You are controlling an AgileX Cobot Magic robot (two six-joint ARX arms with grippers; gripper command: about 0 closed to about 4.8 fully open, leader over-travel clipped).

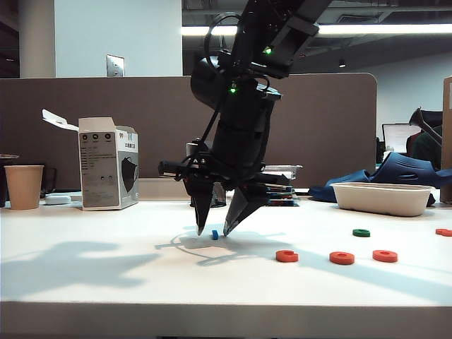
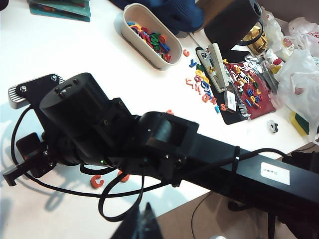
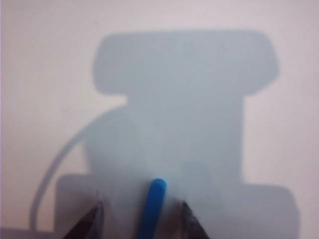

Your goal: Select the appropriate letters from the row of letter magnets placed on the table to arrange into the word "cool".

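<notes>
My right gripper hovers at the table, jaws open astride the blue bar, with two orange rings and an orange C at four o'clock; light, stiff, slippery, I'd pinch its long sides; left gripper barely seen.

Right arm: matte black housings, rounded cylindrical wrist body, small green indicator lights, looped black cables. Right end effector: two dark, tapered, pointed fingers. Seen from the left wrist: square black forearm beam with white label, cable tie, grey ribbed tab with screws. Left end effector: dark tips only.
</notes>
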